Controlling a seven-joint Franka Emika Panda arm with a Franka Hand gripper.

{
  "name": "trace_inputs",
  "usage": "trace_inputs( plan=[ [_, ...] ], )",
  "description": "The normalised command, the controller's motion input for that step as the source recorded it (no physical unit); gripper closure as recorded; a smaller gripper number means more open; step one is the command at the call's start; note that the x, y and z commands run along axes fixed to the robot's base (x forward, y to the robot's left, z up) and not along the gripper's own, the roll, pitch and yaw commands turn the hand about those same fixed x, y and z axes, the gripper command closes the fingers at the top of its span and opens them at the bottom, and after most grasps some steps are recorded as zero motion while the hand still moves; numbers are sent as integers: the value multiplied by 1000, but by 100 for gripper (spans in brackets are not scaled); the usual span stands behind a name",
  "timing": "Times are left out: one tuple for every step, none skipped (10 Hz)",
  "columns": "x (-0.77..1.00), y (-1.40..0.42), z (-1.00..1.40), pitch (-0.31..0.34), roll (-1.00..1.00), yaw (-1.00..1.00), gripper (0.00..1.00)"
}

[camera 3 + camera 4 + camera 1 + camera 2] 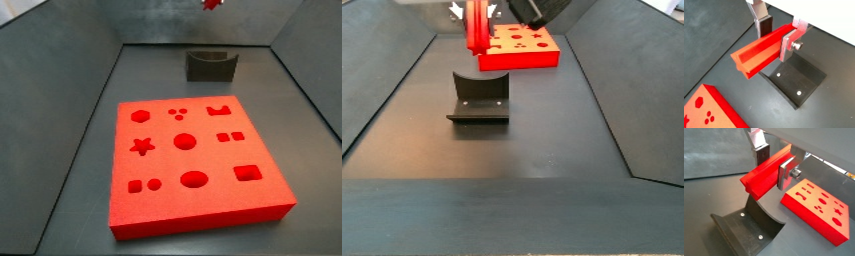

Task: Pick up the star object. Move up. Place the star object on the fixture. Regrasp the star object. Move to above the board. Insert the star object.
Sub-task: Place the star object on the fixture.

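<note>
The gripper (777,31) hangs in the air above the fixture (794,77), its fingers (787,44) clamped on the star object (761,54) — the peg lifted well clear of the floor. The board (194,165) lies flat beyond the fixture — apart from both.

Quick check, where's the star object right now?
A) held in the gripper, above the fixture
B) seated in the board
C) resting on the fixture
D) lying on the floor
A: in both wrist views the star object is clamped between the fingers of the gripper, clear of the fixture below it and away from the board.
</note>
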Motion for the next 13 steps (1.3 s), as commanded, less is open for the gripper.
trace_inputs(
  plan=[
    [104,72,-1000,-56,-1000,-150,100],
    [107,76,-1000,-50,-1000,-144,100],
    [120,78,-1000,-27,-1000,-130,100],
    [133,87,-1000,-8,-1000,-122,100],
    [142,95,-1000,-1,-1000,-120,100],
    [150,99,-1000,7,-894,-108,100],
    [157,106,-1000,11,-744,-94,100],
    [168,113,-1000,22,-539,-82,100],
    [177,121,-1000,33,-386,-79,100],
    [183,118,-1000,39,-267,-74,100],
    [167,108,-907,42,-210,-78,100],
    [122,131,-707,27,-156,-84,100],
    [108,138,-689,22,-147,-82,100]
  ],
)
